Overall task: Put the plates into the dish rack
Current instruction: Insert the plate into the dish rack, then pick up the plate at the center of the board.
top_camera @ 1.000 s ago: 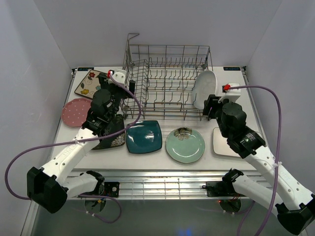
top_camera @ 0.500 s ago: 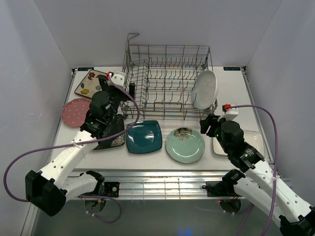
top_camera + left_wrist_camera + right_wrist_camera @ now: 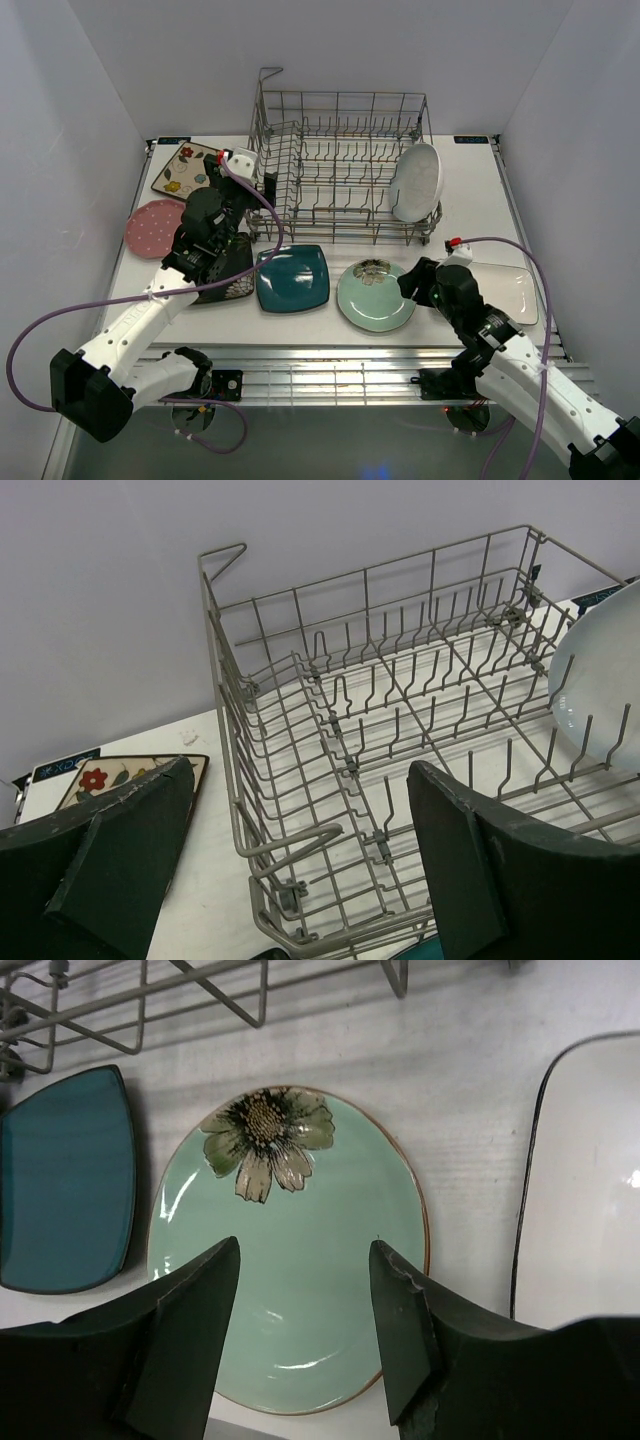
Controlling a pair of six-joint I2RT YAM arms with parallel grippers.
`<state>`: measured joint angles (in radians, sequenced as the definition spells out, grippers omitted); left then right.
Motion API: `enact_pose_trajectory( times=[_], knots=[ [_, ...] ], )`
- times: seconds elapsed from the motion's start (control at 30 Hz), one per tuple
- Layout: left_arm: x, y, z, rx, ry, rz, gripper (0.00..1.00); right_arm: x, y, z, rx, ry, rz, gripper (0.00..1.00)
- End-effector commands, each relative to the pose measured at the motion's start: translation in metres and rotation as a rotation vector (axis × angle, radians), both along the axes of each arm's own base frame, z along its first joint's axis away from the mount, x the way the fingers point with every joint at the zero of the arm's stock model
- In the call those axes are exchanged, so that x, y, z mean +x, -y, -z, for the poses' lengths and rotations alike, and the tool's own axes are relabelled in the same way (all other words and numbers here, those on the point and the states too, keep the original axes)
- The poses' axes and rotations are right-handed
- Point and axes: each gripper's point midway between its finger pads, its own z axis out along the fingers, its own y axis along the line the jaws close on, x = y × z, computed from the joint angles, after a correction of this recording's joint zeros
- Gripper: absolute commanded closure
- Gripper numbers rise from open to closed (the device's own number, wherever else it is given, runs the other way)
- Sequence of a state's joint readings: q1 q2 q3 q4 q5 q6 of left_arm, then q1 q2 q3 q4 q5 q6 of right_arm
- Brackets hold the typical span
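The grey wire dish rack (image 3: 340, 165) stands at the back, with a white oval plate (image 3: 416, 182) upright at its right end. Flat on the table lie the pink dotted plate (image 3: 152, 227), cream floral square (image 3: 182, 168), dark patterned square (image 3: 228, 282), teal square (image 3: 292, 277), mint-green round plate (image 3: 375, 295) and white rectangular plate (image 3: 505, 290). My left gripper (image 3: 300, 770) is open and empty, facing the rack's (image 3: 380, 700) near-left corner. My right gripper (image 3: 303, 1248) hovers open over the mint-green plate (image 3: 300, 1210), touching nothing.
The left arm lies over part of the dark patterned square. In the right wrist view the teal square (image 3: 65, 1180) is to the left, the white rectangular plate (image 3: 590, 1190) to the right and the rack's lower wires (image 3: 140, 1000) above. Enclosure walls stand on both sides.
My right arm has drawn back from the white oval plate in the rack and come down toward the near edge, over the mint-green plate. The left arm has hardly moved.
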<state>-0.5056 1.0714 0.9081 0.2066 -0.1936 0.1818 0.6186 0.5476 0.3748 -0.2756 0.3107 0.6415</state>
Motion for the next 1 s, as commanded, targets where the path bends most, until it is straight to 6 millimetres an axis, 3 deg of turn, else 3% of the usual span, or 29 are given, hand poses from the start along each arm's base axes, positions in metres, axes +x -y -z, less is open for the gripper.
enact_pose_trajectory(
  times=[0.0,0.3,0.67,0.97],
  knots=[
    [-0.007,0.001,-0.004,-0.015,0.008,0.02,0.02,-0.008,-0.007,0.011,0.1,-0.072,0.033,0.4],
    [-0.007,0.001,-0.002,-0.014,0.003,0.022,0.02,-0.024,0.007,0.041,0.176,-0.209,0.182,0.45],
    [-0.006,0.002,0.008,-0.008,-0.017,0.022,0.02,-0.035,0.003,0.075,0.185,-0.298,0.181,0.48],
    [-0.005,0.002,0.013,-0.004,-0.027,0.017,0.02,-0.039,0.001,0.078,0.163,-0.326,0.158,0.48]
  ],
)
